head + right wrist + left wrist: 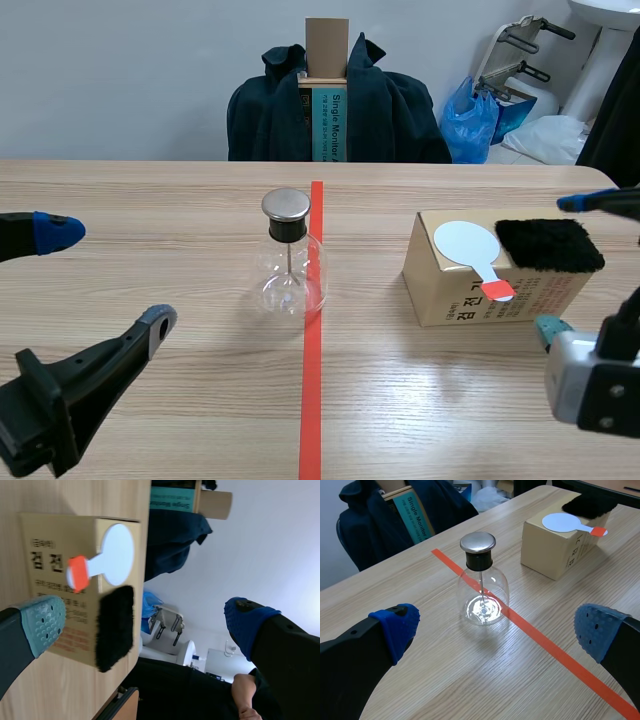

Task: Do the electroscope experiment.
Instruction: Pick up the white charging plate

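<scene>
- Electroscope flask [288, 255] stands well apart from the cardboard box [480, 290]; nudged, it could topple.
- My left gripper [108, 277] and right gripper [145, 621] both gape, empty.
- Black fur pad [548, 245] lies atop the box.
- White paddle [472, 250], also atop it, lies flat and could slip from a pinch.

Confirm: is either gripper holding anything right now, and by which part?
Nothing is held. The left gripper is open, short of the electroscope flask; the right gripper is open near the box, where the white paddle and black pad lie untouched.
</scene>
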`<state>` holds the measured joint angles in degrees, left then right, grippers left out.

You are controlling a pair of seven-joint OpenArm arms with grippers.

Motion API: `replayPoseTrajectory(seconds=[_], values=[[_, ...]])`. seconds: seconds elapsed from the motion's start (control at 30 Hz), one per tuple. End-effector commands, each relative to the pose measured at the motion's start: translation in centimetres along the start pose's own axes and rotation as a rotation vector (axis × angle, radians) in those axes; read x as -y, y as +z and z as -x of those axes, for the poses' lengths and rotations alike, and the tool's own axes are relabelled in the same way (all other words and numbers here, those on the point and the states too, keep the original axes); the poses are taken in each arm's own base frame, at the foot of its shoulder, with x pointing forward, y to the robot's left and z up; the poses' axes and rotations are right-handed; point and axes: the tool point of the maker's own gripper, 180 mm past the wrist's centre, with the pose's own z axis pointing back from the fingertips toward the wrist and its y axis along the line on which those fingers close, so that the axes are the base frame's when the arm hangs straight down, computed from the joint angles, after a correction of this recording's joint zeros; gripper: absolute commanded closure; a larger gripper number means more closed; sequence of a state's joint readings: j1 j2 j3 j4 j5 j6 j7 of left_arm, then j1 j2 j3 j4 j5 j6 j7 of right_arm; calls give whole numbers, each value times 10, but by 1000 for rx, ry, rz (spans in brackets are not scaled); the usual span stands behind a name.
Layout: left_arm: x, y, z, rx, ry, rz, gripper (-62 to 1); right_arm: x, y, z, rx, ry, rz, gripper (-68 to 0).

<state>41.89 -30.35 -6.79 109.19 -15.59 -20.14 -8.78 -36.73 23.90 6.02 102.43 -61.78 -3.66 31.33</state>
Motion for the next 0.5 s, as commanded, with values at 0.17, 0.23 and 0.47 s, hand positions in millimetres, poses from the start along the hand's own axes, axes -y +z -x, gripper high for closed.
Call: replayPoseTrajectory(seconds=[0.17,0.23,0.47], values=[[0,-1,-11,35,-3,4,-623,-21,-20,11,-29,48,57,-679],[0,-1,-11,35,-3,4,-623,-23,-28,13,-35,57,89,-679],[0,-1,-11,35,-3,4,-623,-32,-54,15,-76,76,130,-679]])
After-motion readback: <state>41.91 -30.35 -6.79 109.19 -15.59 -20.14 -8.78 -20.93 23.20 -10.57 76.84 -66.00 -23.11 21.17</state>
